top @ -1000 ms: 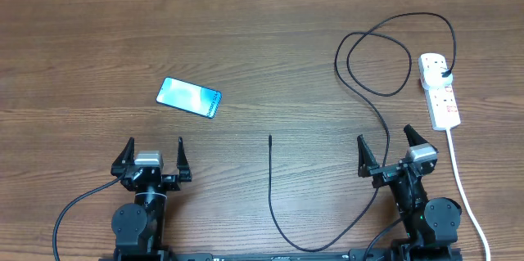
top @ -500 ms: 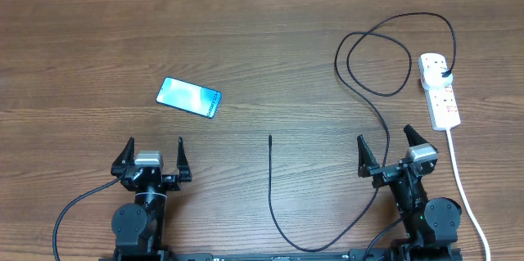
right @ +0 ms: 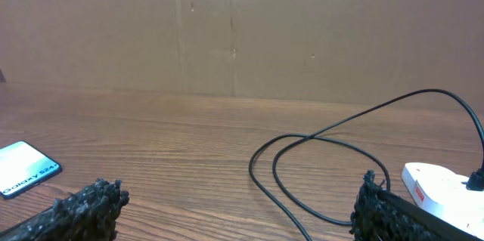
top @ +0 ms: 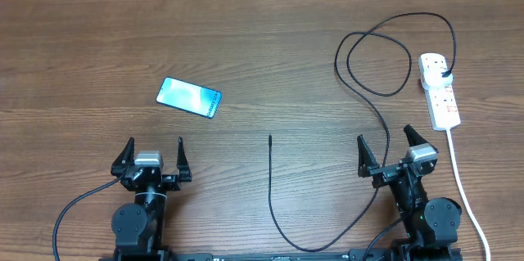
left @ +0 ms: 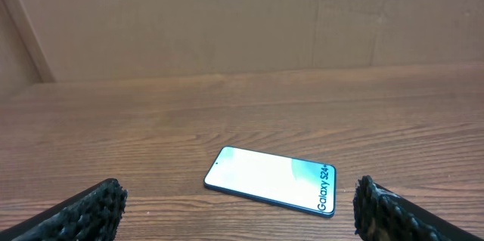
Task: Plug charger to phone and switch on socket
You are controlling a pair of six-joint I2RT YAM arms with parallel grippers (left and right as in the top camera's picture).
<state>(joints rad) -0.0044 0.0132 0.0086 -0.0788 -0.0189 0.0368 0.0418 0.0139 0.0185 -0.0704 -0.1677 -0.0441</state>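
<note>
No change over the last second, nothing moved. The left tool point(top: 154, 145) and right tool point(top: 384, 137) are both spread wide and empty, parked at bottom of frame. The phone point(top: 189, 97) lies left of centre, screen lit. The charger point(top: 270, 175) tip is loose mid-table point(top: 262, 48), with its plug head in the socket point(top: 443, 101) at the right edge. I'd say the task hasn't started.
</note>
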